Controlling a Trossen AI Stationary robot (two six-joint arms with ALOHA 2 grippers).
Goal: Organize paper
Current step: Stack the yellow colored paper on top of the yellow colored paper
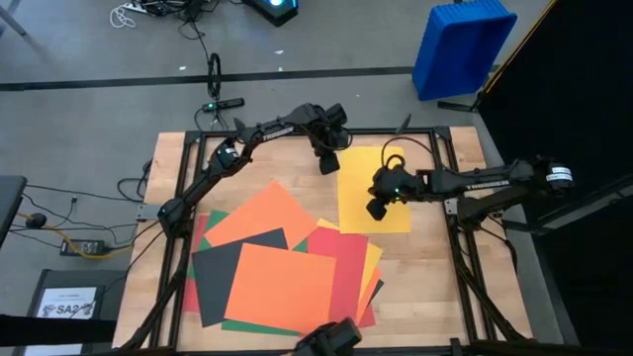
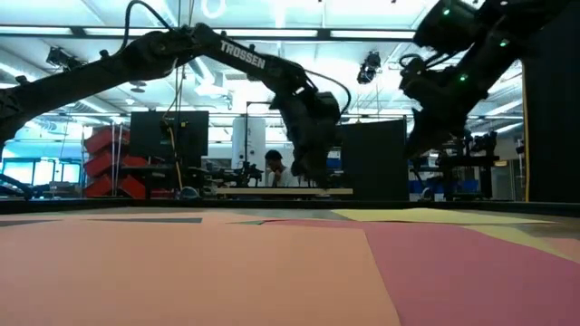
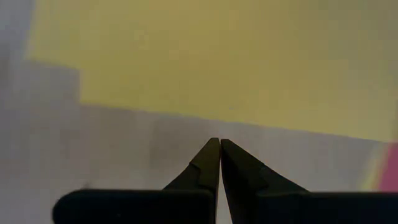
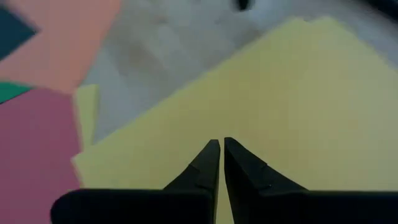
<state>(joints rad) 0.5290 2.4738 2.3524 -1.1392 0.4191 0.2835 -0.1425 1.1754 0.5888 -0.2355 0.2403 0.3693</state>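
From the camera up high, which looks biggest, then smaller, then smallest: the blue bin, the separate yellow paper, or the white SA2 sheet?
1. Blue bin.
2. Yellow paper, nearly as big, though the grippers cover part.
3. White SA2 sheet, clearly smallest.

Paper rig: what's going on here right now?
Two arms are sorting coloured paper on the table. One yellow sheet lies apart on the bare wood, right of a messy overlapping pile of orange, red, green and black sheets. The right gripper is shut and sits over the yellow sheet near its middle; the left gripper is also shut, just off that sheet's upper left corner. Neither holds anything. The pile looks unsorted.
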